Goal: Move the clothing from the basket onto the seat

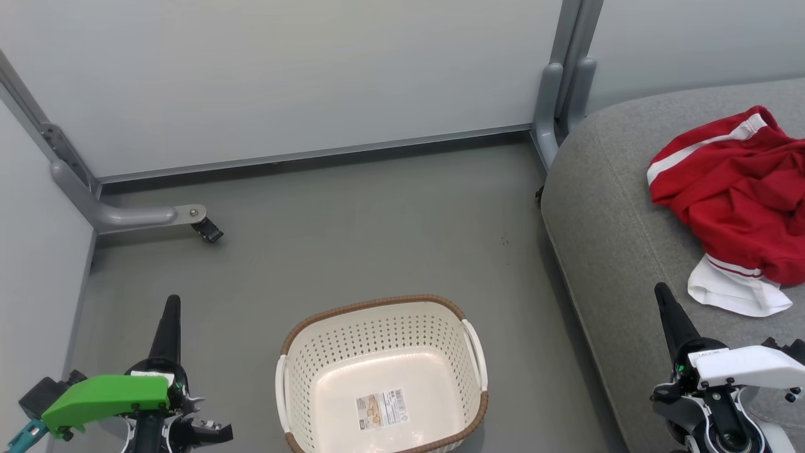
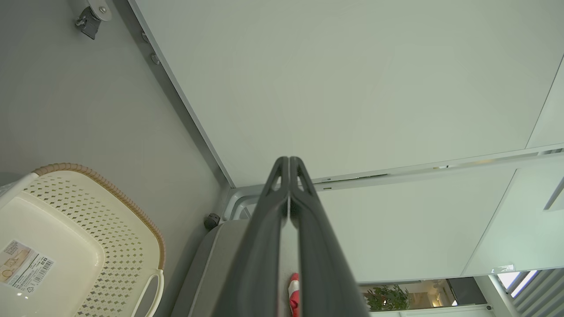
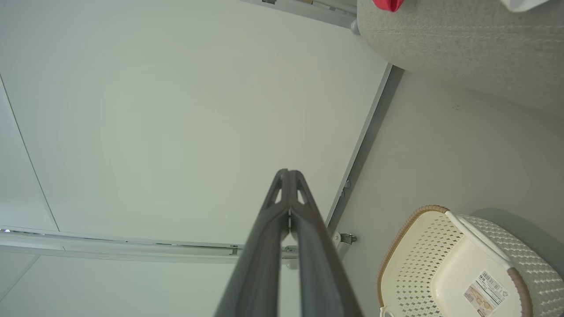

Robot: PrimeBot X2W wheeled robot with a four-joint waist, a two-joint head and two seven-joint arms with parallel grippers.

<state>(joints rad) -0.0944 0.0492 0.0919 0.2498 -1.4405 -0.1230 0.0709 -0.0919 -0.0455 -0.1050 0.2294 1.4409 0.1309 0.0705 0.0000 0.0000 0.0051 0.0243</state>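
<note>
My right gripper (image 1: 662,292) was pressed shut on nothing, and so was my left gripper (image 1: 172,303). The red clothing (image 1: 736,189) lay crumpled on the grey seat (image 1: 616,251), ahead and to the right of my right fingertips, apart from them. I judged it light, soft and floppy, best pinched at a raised fold or the white hem. The basket (image 1: 377,303) stood between my grippers, holding only its sticker, on a smooth grey floor (image 1: 352,220) enclosed by pale wall panels (image 1: 283,75).
</note>
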